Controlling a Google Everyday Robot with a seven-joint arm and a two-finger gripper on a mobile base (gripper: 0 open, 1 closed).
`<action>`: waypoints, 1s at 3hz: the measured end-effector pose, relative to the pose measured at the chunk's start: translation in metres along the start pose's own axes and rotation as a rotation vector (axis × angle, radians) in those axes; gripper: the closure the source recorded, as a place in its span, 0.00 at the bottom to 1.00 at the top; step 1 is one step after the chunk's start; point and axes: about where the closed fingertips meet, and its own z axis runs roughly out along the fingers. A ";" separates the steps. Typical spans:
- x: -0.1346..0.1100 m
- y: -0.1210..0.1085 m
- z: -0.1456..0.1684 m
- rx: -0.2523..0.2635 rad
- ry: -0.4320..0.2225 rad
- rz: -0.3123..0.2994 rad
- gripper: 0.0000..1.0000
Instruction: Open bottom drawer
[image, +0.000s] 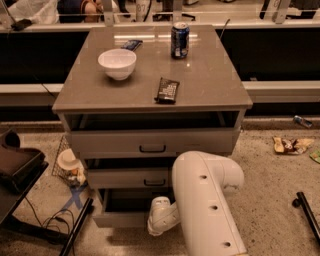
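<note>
The grey cabinet (150, 95) has three flat-fronted drawers. The bottom drawer (120, 218) is the lowest one and stands pulled out, with its dark inside showing above its front panel. Its handle is hidden behind my arm. My white arm (205, 205) reaches down in front of the cabinet, and my gripper (156, 222) sits low at the bottom drawer's front, right of its middle. The wrist housing hides the fingers.
The top drawer (152, 142) and middle drawer (132, 178) are also slightly out. On the cabinet top are a white bowl (117, 63), a soda can (179, 40), a dark snack bar (167, 90) and a blue packet (131, 44). A dark bag (17, 165) and cables lie left; wrappers (291, 145) lie right.
</note>
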 end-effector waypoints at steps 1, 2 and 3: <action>0.002 0.002 0.001 0.001 0.001 0.002 1.00; 0.004 0.005 0.002 0.001 0.002 0.004 1.00; 0.010 0.013 -0.004 0.003 0.007 0.012 1.00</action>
